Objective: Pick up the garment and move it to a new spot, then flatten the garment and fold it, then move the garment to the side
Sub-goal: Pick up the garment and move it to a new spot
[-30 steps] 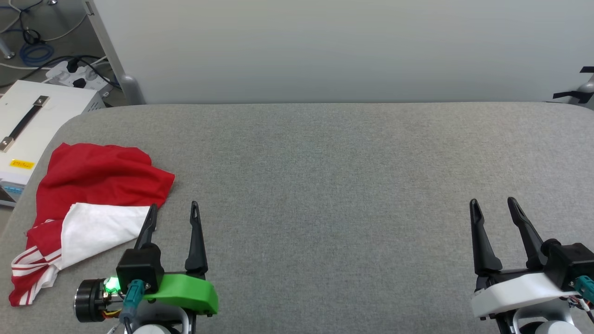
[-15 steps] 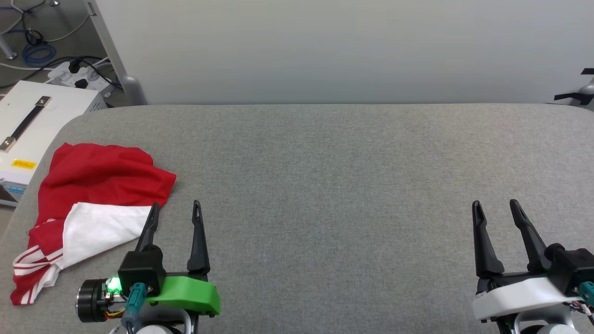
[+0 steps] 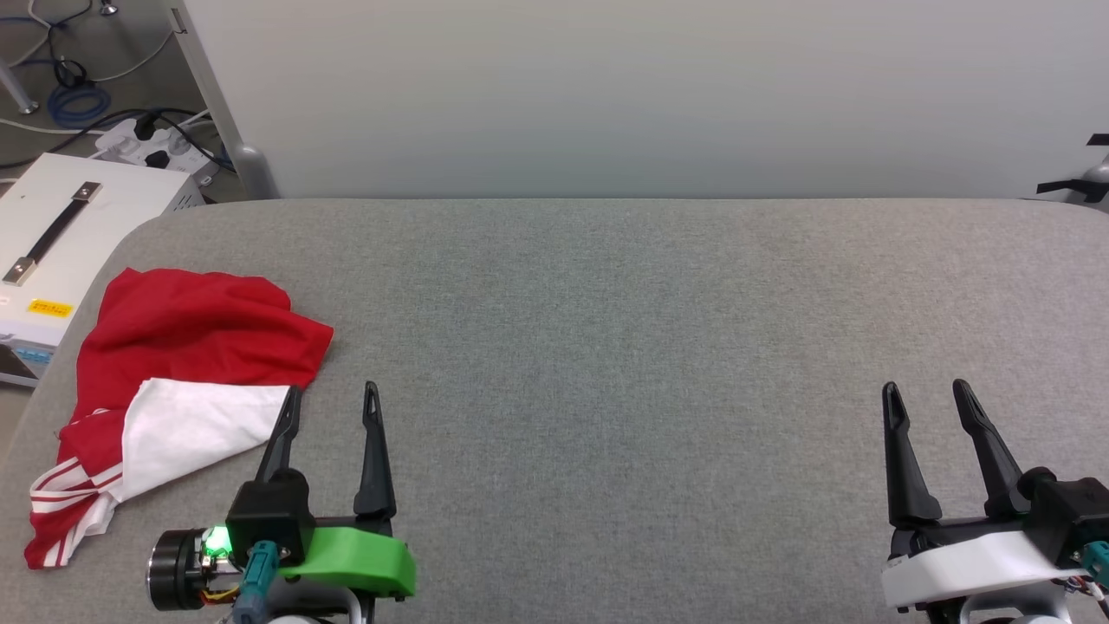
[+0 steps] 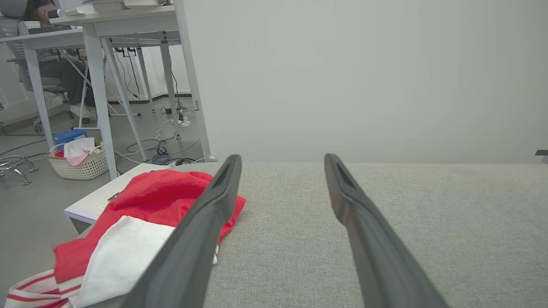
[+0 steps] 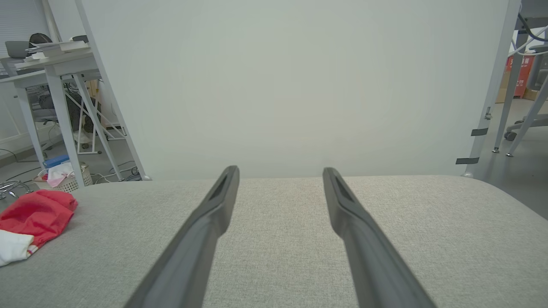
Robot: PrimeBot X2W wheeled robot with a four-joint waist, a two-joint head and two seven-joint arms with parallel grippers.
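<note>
The garment [image 3: 182, 347] lies crumpled at the left edge of the grey table [image 3: 624, 347], red with a white sleeve folded on top and striped trim at its near end. Its letters and number are hidden. My left gripper [image 3: 333, 397] is open just right of the white sleeve, with nothing between its fingers. In the left wrist view the garment [image 4: 158, 199] lies to the left, partly behind the left finger [image 4: 201, 231]. My right gripper [image 3: 925, 394] is open at the lower right, far from the cloth. The right wrist view catches the garment [image 5: 36, 214] at its far left.
A white box with a black handle [image 3: 61, 234] stands off the table's left edge, with cables and a power strip [image 3: 147, 143] on the floor behind. A pale wall panel [image 3: 641, 87] rises along the far edge. A laundry basket [image 4: 79, 162] sits under desks.
The whole head picture has slid slightly down and right, so the camera moved. Both grippers stay open and the garment lies as before.
</note>
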